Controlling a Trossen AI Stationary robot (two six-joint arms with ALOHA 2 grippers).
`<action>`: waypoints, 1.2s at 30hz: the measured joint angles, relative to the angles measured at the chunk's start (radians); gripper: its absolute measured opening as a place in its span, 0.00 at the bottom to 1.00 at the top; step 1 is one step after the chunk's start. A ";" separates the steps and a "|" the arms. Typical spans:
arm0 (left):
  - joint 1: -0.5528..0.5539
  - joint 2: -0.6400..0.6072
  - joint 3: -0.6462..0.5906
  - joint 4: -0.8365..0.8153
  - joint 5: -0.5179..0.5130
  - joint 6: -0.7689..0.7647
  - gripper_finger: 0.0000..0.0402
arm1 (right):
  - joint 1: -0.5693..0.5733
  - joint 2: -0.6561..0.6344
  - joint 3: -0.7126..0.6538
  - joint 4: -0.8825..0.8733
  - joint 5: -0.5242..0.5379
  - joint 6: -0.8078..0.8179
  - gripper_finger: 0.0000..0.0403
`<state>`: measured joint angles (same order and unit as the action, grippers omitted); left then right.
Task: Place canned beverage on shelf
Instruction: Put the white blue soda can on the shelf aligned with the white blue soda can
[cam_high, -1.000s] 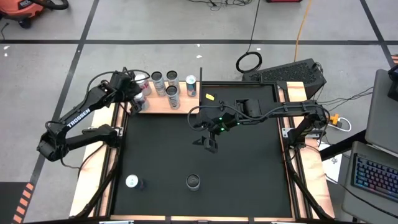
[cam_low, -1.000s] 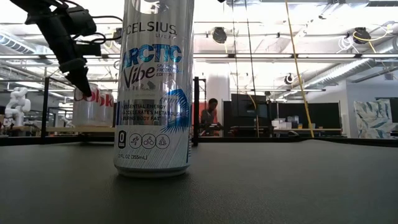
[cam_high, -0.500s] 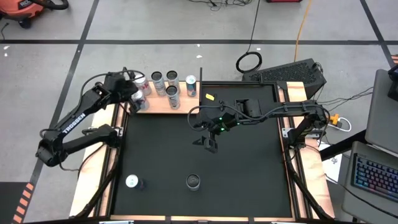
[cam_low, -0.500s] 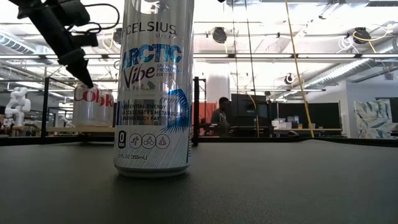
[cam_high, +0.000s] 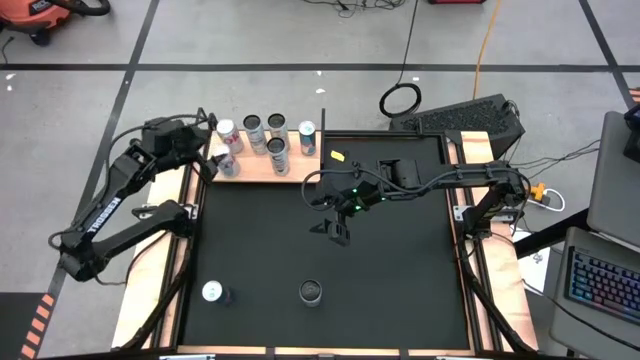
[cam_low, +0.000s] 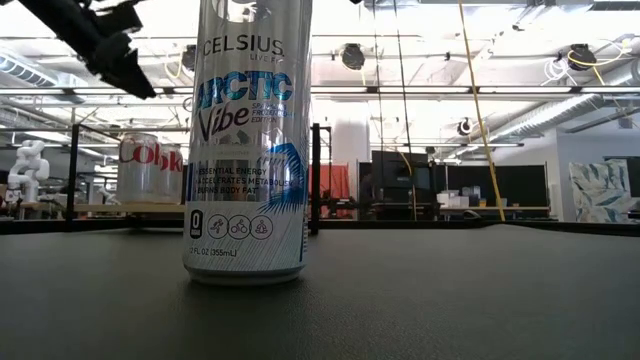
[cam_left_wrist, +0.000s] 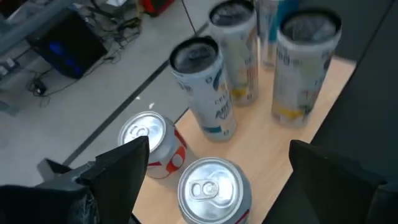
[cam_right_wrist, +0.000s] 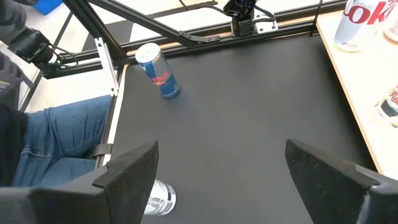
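The shelf (cam_high: 250, 172) is a light-wood board at the mat's far left, and several cans stand upright on it. Among them are two Coke cans (cam_left_wrist: 210, 191) (cam_left_wrist: 149, 142) and tall pale cans (cam_left_wrist: 202, 84). My left gripper (cam_high: 203, 155) is open and empty. It hovers above the shelf's left end, over the Coke cans (cam_left_wrist: 219, 149). In the low view it shows at the top left (cam_low: 112, 58), above a Coke can (cam_low: 150, 168). My right gripper (cam_high: 335, 230) is open and empty above the middle of the mat.
A tall Celsius can (cam_low: 250, 140) stands on the mat near the front edge (cam_high: 311, 291). A blue Red Bull can (cam_right_wrist: 158, 71) stands at the near left (cam_high: 212, 292). A person's jeans-clad leg (cam_right_wrist: 56, 143) shows beside the table. A black block (cam_high: 400, 172) lies at the far right.
My left gripper has risen and drawn back toward the table's left edge, away from the Coke can on the shelf's left end. The can stays upright on the board. A person in the room behind has walked out of view.
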<state>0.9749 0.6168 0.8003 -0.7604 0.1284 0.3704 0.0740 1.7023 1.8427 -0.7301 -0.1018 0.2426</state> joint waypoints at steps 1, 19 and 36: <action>0.000 -0.005 0.003 -0.001 0.000 -0.029 0.95 | 0.000 0.000 0.000 0.000 0.000 0.000 0.82; -0.033 -0.015 0.004 -0.013 0.525 -0.260 0.95 | 0.000 0.000 0.000 0.000 0.000 0.000 0.82; -0.173 -0.088 0.003 -0.045 0.653 -0.261 0.95 | 0.000 0.000 0.000 0.000 -0.004 0.000 0.82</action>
<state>0.8016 0.5284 0.8036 -0.8050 0.7818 0.1096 0.0739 1.7023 1.8427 -0.7298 -0.1054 0.2431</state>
